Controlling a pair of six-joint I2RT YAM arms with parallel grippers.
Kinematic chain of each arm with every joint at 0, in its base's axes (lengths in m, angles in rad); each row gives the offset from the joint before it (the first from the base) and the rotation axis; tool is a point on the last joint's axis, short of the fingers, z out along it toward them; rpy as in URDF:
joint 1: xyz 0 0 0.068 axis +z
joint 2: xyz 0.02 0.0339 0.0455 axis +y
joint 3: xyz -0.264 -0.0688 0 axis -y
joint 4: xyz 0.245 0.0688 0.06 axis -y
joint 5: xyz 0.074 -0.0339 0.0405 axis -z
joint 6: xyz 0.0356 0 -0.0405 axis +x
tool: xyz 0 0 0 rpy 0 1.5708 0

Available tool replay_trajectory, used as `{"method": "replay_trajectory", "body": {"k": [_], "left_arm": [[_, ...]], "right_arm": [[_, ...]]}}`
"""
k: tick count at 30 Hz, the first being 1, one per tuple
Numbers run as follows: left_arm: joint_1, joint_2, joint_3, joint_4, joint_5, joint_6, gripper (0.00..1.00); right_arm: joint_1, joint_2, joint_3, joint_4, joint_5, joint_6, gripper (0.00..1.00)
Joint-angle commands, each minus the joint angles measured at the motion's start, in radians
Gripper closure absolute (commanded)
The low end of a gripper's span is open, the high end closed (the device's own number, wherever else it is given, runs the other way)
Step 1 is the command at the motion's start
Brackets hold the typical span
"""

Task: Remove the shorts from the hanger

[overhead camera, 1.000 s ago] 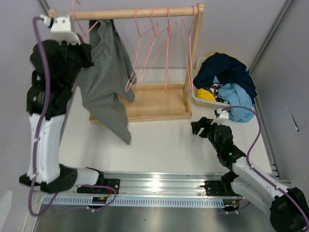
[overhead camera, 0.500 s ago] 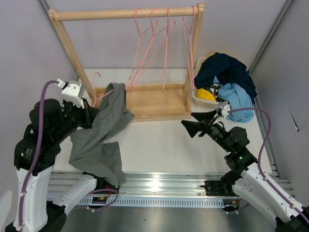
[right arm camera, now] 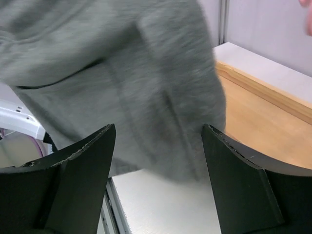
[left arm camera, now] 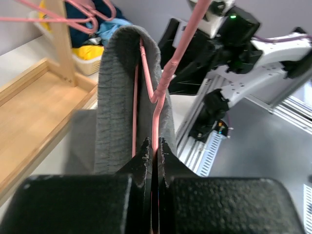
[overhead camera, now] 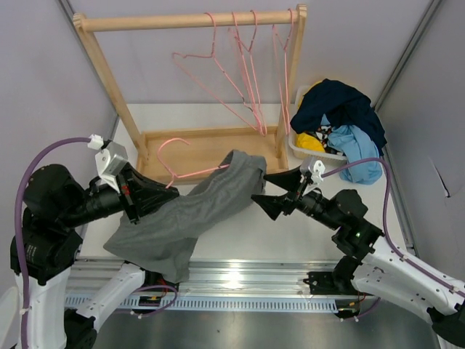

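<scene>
Grey shorts (overhead camera: 190,214) hang draped over a pink hanger (overhead camera: 176,151) that is off the rail and held high over the table. My left gripper (overhead camera: 166,195) is shut on the hanger's wire; in the left wrist view the wire (left arm camera: 161,92) runs up from between the closed jaws (left arm camera: 154,146) beside the shorts (left arm camera: 117,97). My right gripper (overhead camera: 259,187) is open, right beside the shorts' right end. In the right wrist view blurred grey cloth (right arm camera: 122,68) fills the space just ahead of the open jaws (right arm camera: 158,127), with nothing between them.
A wooden rack (overhead camera: 189,20) stands at the back with several pink hangers (overhead camera: 251,73) on its rail above its base board (overhead camera: 211,145). A white basket (overhead camera: 298,149) of blue and yellow clothes sits at the right. A metal rail (overhead camera: 240,280) runs along the near edge.
My left arm has brought the hanger with the shorts down from the rail and rightward over the table. My right arm has reached left to the shorts, jaws open. The rack's hangers swing.
</scene>
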Motion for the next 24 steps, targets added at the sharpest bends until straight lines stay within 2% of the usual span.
{"method": "replay_trajectory", "body": {"k": [1, 13, 17, 24], "left_arm": [[-0.01, -0.023, 0.002, 0.135, 0.158, -0.063, 1.0], [-0.011, -0.041, -0.027, 0.17, 0.212, -0.105, 1.0], [-0.02, -0.049, -0.038, 0.164, 0.214, -0.1, 1.0], [-0.025, -0.05, -0.038, 0.166, 0.218, -0.102, 1.0]], "right_arm": [[0.026, -0.004, 0.04, 0.031, 0.086, -0.061, 0.22], [0.037, 0.011, 0.017, 0.094, 0.123, -0.041, 0.22], [0.04, -0.004, 0.031, 0.042, 0.155, -0.059, 0.22], [0.04, -0.096, 0.062, -0.088, 0.339, -0.146, 0.21]]}}
